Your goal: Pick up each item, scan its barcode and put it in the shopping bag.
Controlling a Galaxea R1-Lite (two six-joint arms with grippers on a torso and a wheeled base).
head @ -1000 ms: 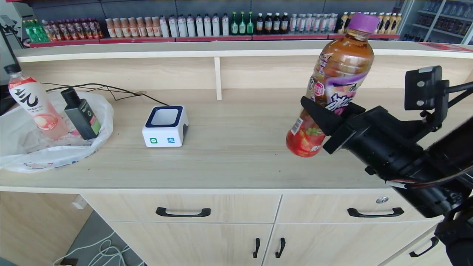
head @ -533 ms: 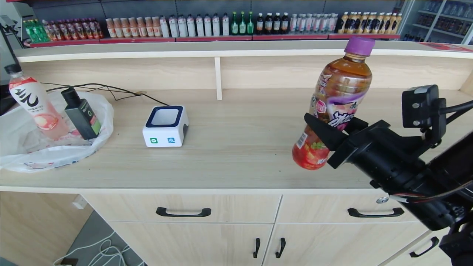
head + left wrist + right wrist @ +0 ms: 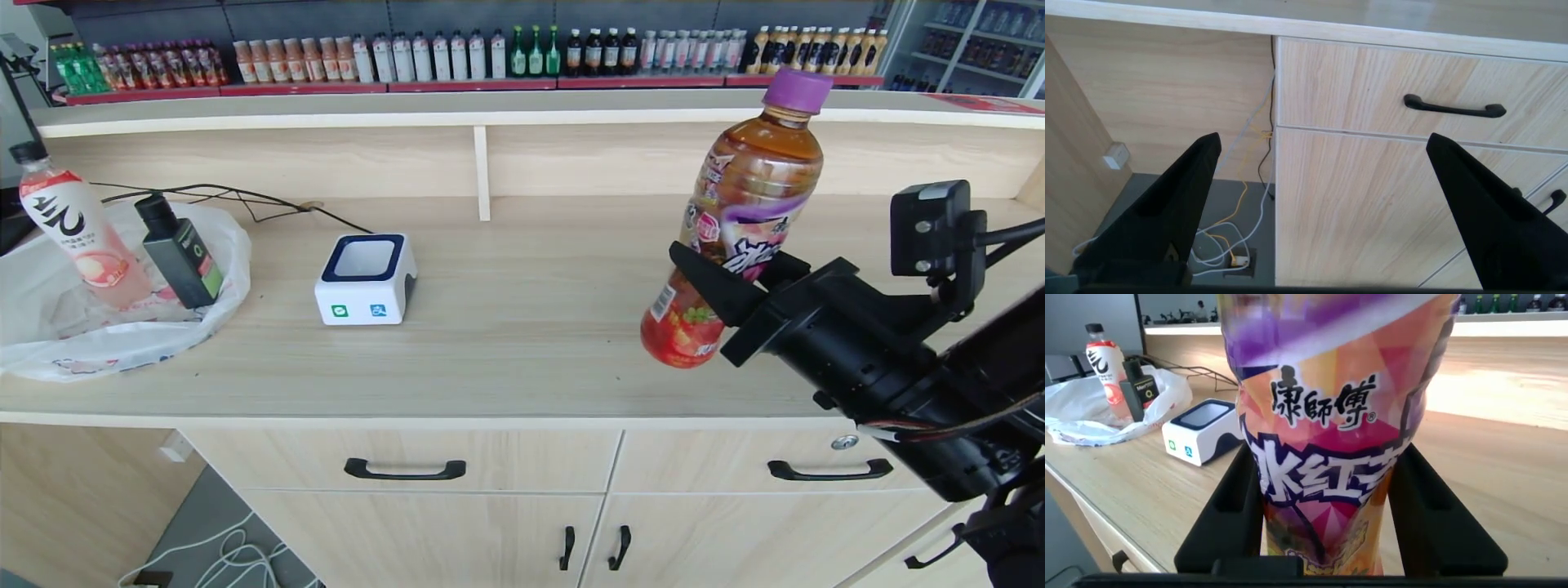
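Right tool (image 3: 739,276) holds the tea bottle (image 3: 755,184) tight, up over the right side of the surface (image 3: 522,351).

Its black arm comes in from the low right corner and points up and to the left. Two black fingers (image 3: 1229,510) press on the bottle's middle, one on each side. The bottle has a purple cap on top and leans a little to the right. The white scanner (image 3: 365,279) sits in the middle of the surface, well apart from the bottle. The shopping bag (image 3: 49,343) lies at the far left with a pink bottle (image 3: 69,224) and a dark bottle (image 3: 175,253) standing in it. The left tool (image 3: 1323,139) is down low, facing the cupboard front and a drawer (image 3: 1396,77), with its fingers wide apart and nothing between them.
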